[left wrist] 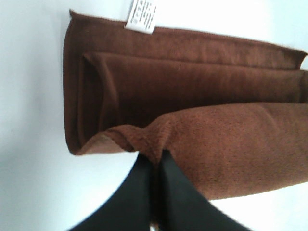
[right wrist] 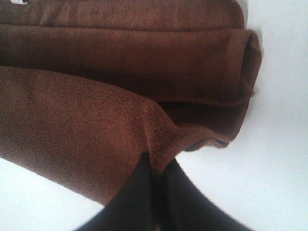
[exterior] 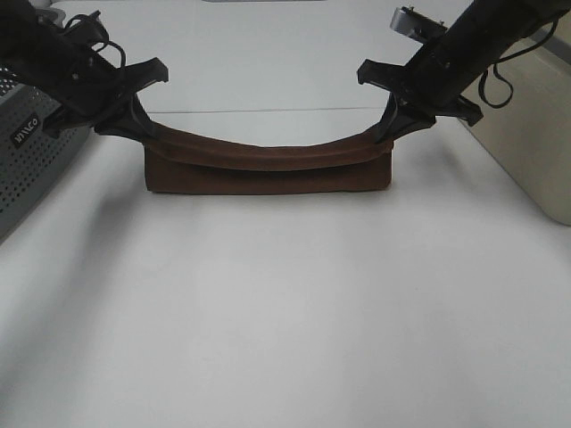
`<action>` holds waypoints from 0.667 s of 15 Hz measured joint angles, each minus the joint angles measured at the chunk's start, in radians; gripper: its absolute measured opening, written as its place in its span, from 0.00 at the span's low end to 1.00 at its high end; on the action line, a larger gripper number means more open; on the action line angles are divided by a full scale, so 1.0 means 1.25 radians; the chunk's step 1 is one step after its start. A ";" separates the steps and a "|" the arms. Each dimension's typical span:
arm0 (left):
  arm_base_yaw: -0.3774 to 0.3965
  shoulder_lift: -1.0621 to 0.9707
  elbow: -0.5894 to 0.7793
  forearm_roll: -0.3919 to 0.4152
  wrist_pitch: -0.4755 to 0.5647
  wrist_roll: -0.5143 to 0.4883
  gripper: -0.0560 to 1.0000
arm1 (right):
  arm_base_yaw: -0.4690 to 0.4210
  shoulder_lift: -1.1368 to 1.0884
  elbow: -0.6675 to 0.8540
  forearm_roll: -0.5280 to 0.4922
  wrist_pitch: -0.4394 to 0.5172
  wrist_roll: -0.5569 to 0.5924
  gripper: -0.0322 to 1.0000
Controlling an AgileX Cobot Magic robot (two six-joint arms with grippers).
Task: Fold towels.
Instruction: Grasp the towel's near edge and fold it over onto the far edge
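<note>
Roughly midway: towel (exterior: 268,174) sits as a long folded strip at 12 o'clock on the table (exterior: 285,339), top layer pinched tight at each end by left gripper (exterior: 143,132) and right gripper (exterior: 390,132), middle sagging. Lifted layer not yet laid flat; free room toward 6 o'clock, grey crate (exterior: 27,160) at 9, beige box (exterior: 535,134) at 3.

A white table (exterior: 285,321) is carrying everything here. A dark reddish-brown towel (exterior: 268,174), folded into a long band, is lying across its far middle, running left to right. The lower layers are resting flat while the top layer is hanging lifted at both ends and sagging in the middle. A small white tag (left wrist: 141,17) is showing near the towel's left end. A grey perforated box (exterior: 27,169) is sitting at the left edge and a beige case (exterior: 526,134) at the right.
</note>
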 joint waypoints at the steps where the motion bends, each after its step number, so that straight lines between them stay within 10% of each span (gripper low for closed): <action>1: 0.000 0.019 -0.020 0.000 -0.020 -0.002 0.06 | 0.000 0.026 -0.035 -0.004 -0.001 0.001 0.03; 10: 0.000 0.146 -0.045 -0.002 -0.166 -0.003 0.06 | 0.000 0.168 -0.110 -0.014 -0.084 0.013 0.03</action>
